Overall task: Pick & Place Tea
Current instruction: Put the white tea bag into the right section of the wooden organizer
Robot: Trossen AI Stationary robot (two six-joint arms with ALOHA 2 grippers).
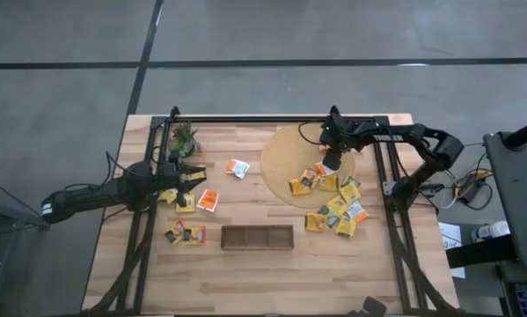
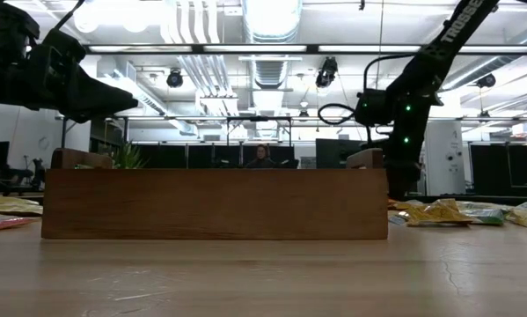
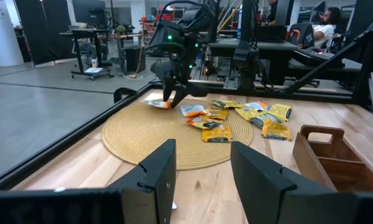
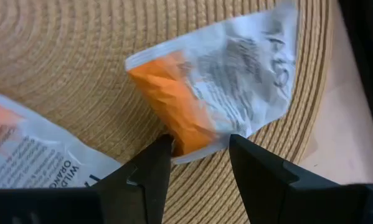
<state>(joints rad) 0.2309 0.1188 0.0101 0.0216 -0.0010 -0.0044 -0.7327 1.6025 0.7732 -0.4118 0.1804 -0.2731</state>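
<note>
We see the right gripper [image 4: 198, 149] down over the round woven mat [image 1: 285, 150], its two fingers open around the lower edge of a white-and-orange tea sachet [image 4: 214, 81]. In the right wrist view the sachet's orange end sits between the fingertips and its white printed end slants away toward the mat's rim; in the left wrist view the same sachet [image 3: 159, 103] lies nearly flat, just above the weave, with its long edge about level. A second white-and-orange sachet [image 4: 30, 155] lies flat on the mat just beside it.

More yellow sachets [image 1: 320, 180] are scattered on the mat's near part, and a cluster [image 1: 340, 216] spills off its edge onto the table [image 1: 245, 264]. Others lie apart on the table: one white-and-orange [image 1: 237, 168], one orange [image 1: 208, 200], several yellow [image 1: 185, 233].

The left gripper [image 3: 202, 171] hangs over the table's left part near the small green plant [image 1: 183, 137], fingers apart and holding nothing. The brown tray [image 1: 257, 237] sits near the table's front middle.
</note>
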